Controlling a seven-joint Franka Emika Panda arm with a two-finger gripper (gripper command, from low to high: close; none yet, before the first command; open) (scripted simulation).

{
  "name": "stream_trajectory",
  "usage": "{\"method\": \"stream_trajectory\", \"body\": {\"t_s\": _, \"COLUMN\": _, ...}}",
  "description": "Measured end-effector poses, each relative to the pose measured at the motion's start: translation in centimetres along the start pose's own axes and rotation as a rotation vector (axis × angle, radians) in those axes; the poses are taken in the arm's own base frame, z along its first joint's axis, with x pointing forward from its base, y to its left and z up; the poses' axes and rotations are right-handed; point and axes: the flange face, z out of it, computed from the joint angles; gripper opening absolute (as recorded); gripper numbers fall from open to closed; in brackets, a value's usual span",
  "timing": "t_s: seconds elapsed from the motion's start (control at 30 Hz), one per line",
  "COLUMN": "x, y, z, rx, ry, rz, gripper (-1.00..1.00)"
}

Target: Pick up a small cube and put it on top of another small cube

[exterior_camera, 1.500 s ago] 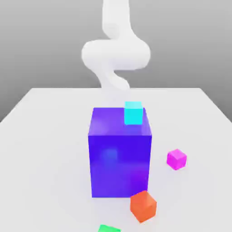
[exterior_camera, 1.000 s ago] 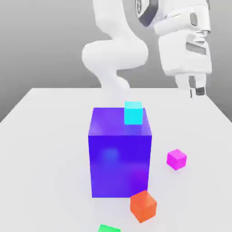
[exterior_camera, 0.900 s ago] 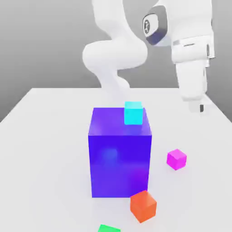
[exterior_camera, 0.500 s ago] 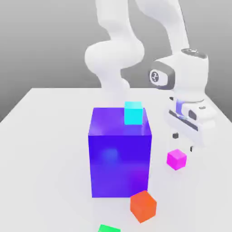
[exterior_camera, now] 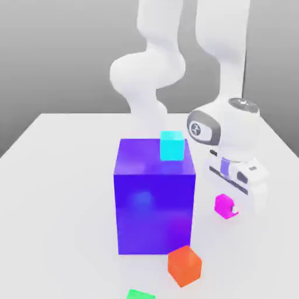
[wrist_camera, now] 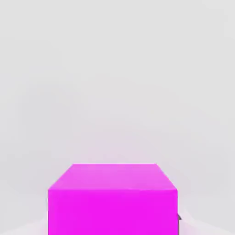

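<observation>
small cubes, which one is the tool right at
The magenta cube, on the table at the exterior view's right; the tool is down around it. Orange, cyan and green cubes sit apart.

small green cube [exterior_camera: 141, 294] cut off by exterior view's bottom edge, magenta cube [exterior_camera: 224, 205] partly hidden behind tool [exterior_camera: 232, 208]
</observation>
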Motion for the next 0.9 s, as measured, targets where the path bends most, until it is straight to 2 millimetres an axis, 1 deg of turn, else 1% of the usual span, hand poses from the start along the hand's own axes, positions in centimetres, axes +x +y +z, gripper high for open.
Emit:
{"method": "stream_trajectory", "body": {"t_s": 0.07, "x": 0.1, "y": 0.1, "z": -1.1, "rx": -0.002, "ry": -0.001, "rz": 0.000, "gripper": -1.00}}
{"method": "stream_trajectory", "body": {"t_s": 0.27, "x": 0.0, "y": 0.0, "z": -5.4, "rx": -0.001, "ry": -0.001, "rz": 0.000, "gripper": -1.00}}
{"method": "stream_trajectory", "body": {"t_s": 0.3, "x": 0.0, "y": 0.4, "z": -6.0, "rx": 0.001, "ry": 0.000, "rz": 0.017, "gripper": -1.00}}
{"method": "stream_trajectory", "body": {"t_s": 0.37, "x": 0.1, "y": 3.3, "z": -6.7, "rx": 0.008, "ry": 0.003, "rz": 0.137, "gripper": -1.00}}
{"method": "stream_trajectory", "body": {"t_s": 0.5, "x": -0.2, "y": 10.4, "z": -7.5, "rx": 0.022, "ry": 0.006, "rz": 0.418, "gripper": -1.00}}
{"method": "stream_trajectory", "body": {"t_s": 0.67, "x": -2.6, "y": 19.6, "z": -8.6, "rx": 0.029, "ry": 0.006, "rz": 0.765, "gripper": -1.00}}
{"method": "stream_trajectory", "body": {"t_s": 0.77, "x": -5.1, "y": 24.9, "z": -9.4, "rx": 0.028, "ry": 0.005, "rz": 0.965, "gripper": -1.00}}
{"method": "stream_trajectory", "body": {"t_s": 0.83, "x": -7.5, "y": 28.4, "z": -9.9, "rx": 0.024, "ry": 0.004, "rz": 1.103, "gripper": -1.00}}
{"method": "stream_trajectory", "body": {"t_s": 0.9, "x": -10.3, "y": 31.7, "z": -10.6, "rx": 0.018, "ry": 0.003, "rz": 1.240, "gripper": -1.00}}
